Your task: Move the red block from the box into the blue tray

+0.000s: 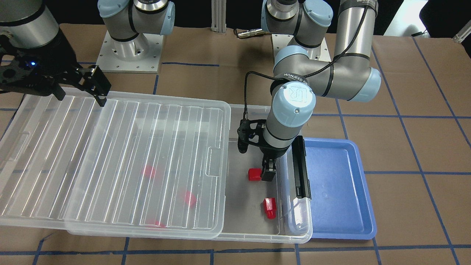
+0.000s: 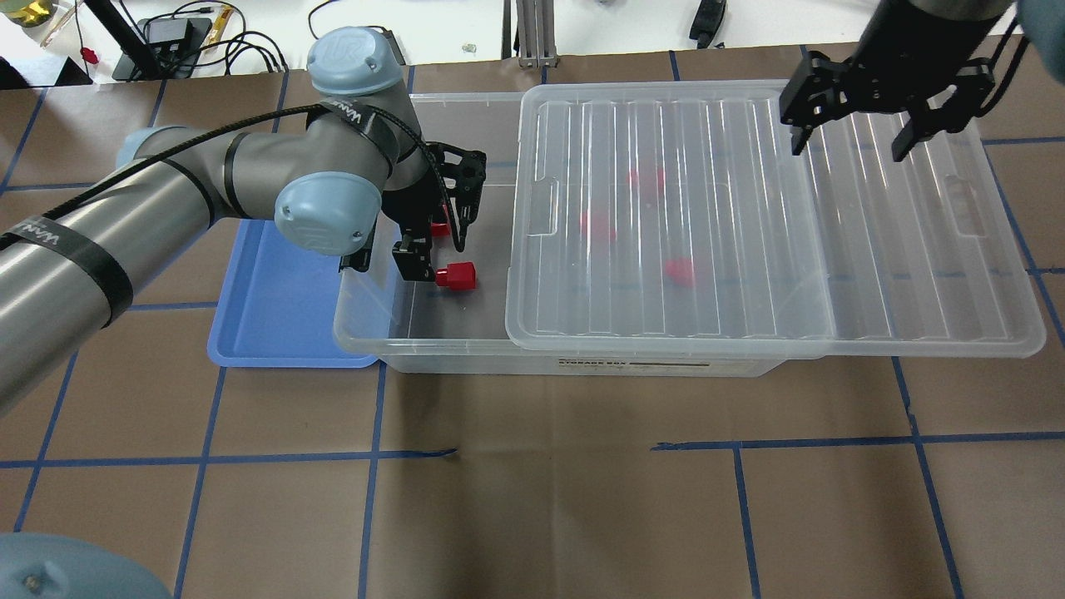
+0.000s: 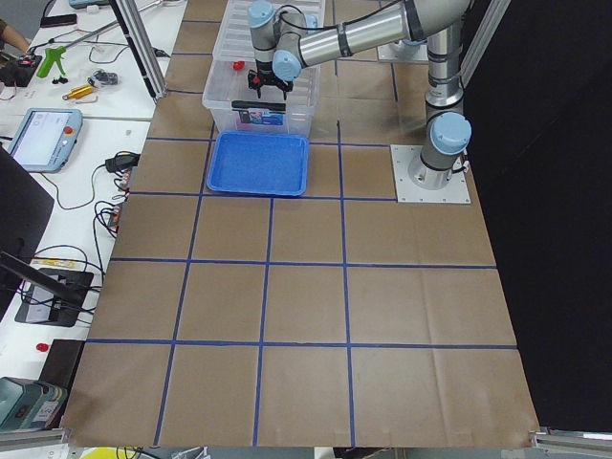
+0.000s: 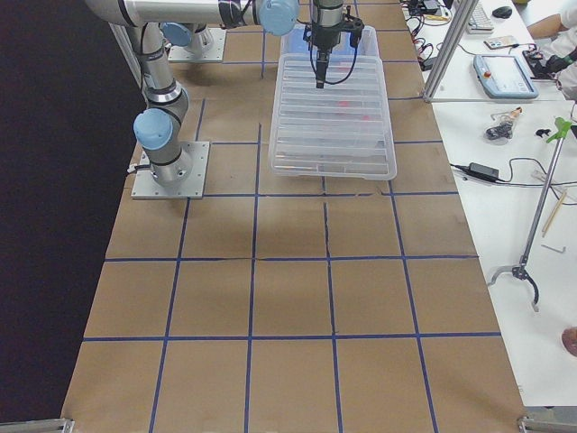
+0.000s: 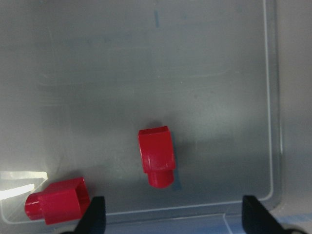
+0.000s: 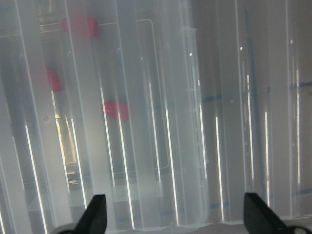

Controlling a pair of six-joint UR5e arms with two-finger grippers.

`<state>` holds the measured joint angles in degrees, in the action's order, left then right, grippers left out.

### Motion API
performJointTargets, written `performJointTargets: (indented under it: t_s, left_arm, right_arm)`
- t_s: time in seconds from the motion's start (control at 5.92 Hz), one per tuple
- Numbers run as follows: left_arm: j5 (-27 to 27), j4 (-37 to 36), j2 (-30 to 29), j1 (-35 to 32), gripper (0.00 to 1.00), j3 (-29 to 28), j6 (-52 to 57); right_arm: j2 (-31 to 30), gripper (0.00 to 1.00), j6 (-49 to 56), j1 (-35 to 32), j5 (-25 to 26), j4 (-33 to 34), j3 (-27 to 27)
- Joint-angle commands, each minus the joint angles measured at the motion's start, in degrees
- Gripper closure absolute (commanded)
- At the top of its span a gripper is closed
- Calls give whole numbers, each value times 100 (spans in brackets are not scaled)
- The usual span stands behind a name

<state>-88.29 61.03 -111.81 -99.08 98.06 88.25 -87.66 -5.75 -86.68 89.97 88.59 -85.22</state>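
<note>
The clear box (image 2: 433, 345) has its ribbed lid (image 2: 749, 233) slid off toward my right, so the end by the blue tray (image 2: 274, 316) is uncovered. The tray holds nothing. My left gripper (image 2: 434, 249) is open and empty inside the uncovered end. In the left wrist view a red block (image 5: 156, 156) lies on the box floor between the fingertips (image 5: 95, 217), nub toward the tray; it also shows in the overhead view (image 2: 456, 275). A second red block (image 5: 56, 200) lies beside it. My right gripper (image 2: 849, 137) is open above the lid's far end.
Three more red blocks (image 2: 597, 225) show blurred through the lid. A black latch bar (image 1: 301, 169) stands on the box's short end next to the tray. The arm bases (image 1: 128, 51) stand at the table's back edge. A bench with tools runs along one side of the table.
</note>
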Motion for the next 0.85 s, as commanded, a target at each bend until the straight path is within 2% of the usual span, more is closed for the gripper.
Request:
performJointTargets:
  t_s: [0.0, 0.51, 0.68]
  left_arm:
    - [4, -966, -322, -32, 2, 397, -18]
    - [4, -1381, -718, -32, 4, 398, -9]
    - [-4, -1366, -702, -41, 47, 398, -1]
  right_arm:
    - [12, 0, -224, -201, -206, -26, 14]
    - [21, 0, -216, -201, -208, -18, -21]
    - [21, 0, -224, -201, -208, -26, -30]
